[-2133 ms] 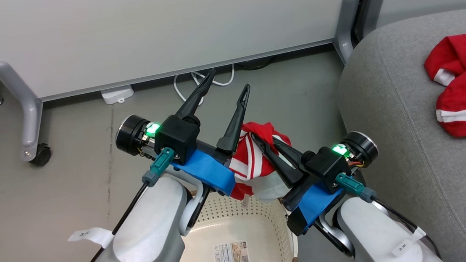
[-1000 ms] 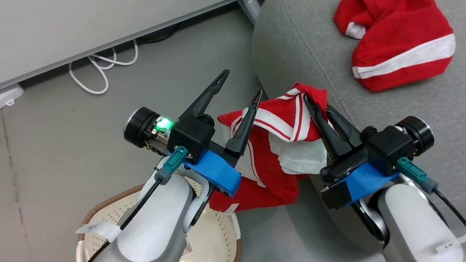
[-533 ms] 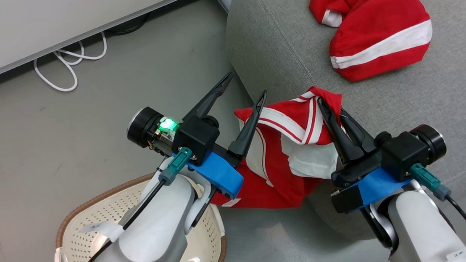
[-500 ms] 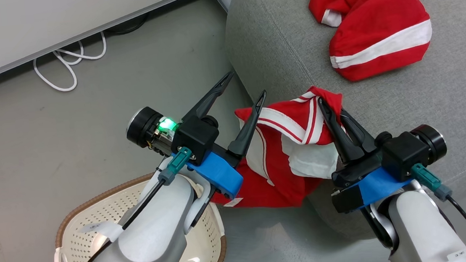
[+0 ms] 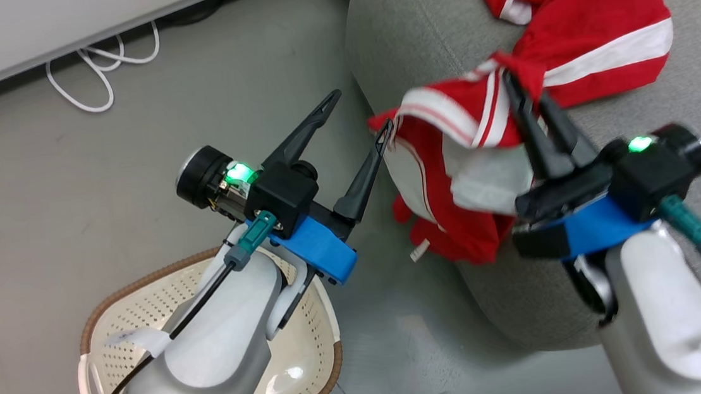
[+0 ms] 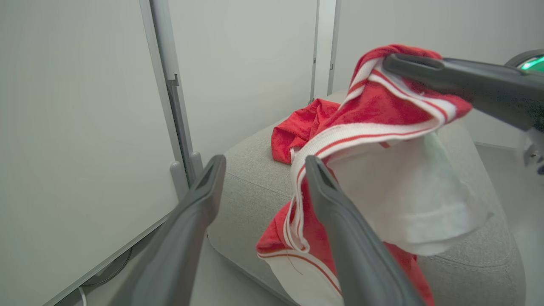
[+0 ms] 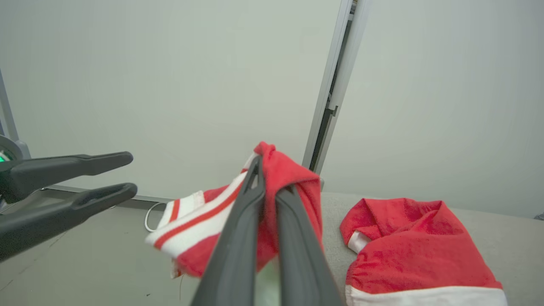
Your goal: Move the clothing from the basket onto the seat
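Found the jersey higher and further right in the head view than half a second before, its top now overlapping the banded garment instead of lying clear below it. Found the right gripper carried up-frame with it, jaws nearly closed, pinching the striped collar trim. Saw the left gripper at frame centre with jaws wide, holding nothing, inner fingertip just beside the jersey's left corner; could not tell contact. Traced the jersey's long axis as a diagonal, from the pinched top at upper right down to the hem at lower centre, hanging in front of the rounded left edge of the seat. Saw the basket at lower left, well apart from the jersey. Noted bare seat right of the right gripper and bare floor between basket and seat.
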